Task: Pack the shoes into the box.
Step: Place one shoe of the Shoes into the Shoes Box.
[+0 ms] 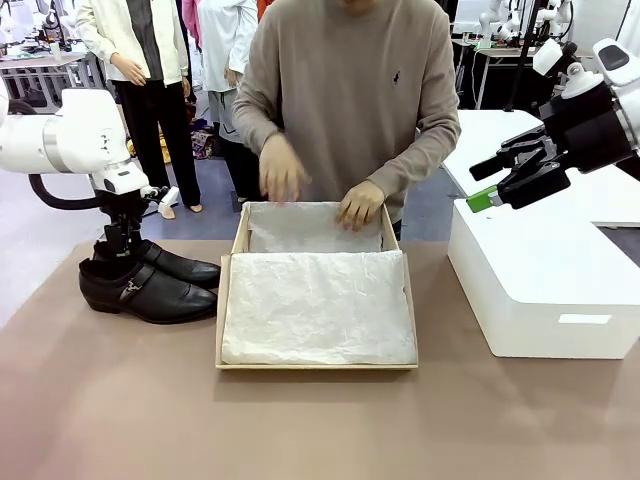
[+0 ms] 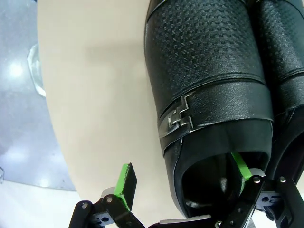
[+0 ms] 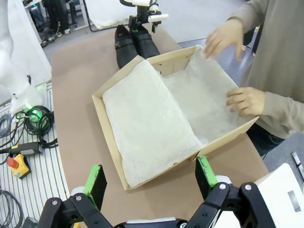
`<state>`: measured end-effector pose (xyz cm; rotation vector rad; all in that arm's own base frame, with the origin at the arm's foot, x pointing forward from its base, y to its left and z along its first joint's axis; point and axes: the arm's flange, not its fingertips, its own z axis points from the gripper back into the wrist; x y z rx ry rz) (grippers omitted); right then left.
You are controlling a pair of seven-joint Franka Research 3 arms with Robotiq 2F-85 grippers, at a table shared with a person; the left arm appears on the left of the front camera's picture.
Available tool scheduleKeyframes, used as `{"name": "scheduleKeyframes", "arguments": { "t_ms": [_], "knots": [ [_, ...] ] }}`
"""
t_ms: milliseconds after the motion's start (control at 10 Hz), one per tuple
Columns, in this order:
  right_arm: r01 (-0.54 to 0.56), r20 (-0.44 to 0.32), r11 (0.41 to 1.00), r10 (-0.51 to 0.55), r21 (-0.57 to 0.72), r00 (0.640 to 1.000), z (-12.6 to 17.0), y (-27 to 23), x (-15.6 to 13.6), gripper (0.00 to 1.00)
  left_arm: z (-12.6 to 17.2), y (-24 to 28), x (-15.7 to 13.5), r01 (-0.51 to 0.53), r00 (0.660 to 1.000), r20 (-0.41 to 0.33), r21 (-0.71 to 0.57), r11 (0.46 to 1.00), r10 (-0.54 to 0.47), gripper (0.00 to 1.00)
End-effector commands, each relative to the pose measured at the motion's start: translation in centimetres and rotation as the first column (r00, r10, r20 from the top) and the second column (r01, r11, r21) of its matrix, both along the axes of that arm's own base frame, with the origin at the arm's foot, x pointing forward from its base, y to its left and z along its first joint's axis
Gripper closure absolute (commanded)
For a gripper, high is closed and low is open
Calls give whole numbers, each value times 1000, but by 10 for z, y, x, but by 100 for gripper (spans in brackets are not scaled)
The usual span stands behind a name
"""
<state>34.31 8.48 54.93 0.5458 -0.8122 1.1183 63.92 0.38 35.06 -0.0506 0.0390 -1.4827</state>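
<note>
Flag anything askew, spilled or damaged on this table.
Nothing stands out. The glossy black leather shoes stand upright, side by side, left of the tan cardboard box; its crinkled white tissue paper lies inside, with a person's hand resting on its far part.

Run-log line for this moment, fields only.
left end effector: open, one finger inside shoe | right end effector: open, raised | shoes: beside box | box: tissue only

Front faces across table (image 1: pixel 120 420); right wrist overlooks same box (image 3: pixel 173 59).
</note>
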Motion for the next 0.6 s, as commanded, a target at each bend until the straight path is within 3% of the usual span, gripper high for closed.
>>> {"name": "scheduleKeyframes", "arguments": {
  "t_ms": [0, 400, 500],
  "knots": [
    [-20, 33, 1000, 19, 19, 999, -1, 1, 4, 0, 0, 1, -1, -10, 1000, -27, 7, 1000, 10, 20],
    [-20, 33, 1000, 19, 19, 999, -1, 1, 4, 0, 2, 1, -3, -4, 999, -36, 19, 1000, 4, 99],
    [-20, 33, 1000, 19, 19, 999, -1, 1, 4, 0, 2, 1, -3, -2, 1000, -31, 25, 1000, 3, 100]
  ]
}}
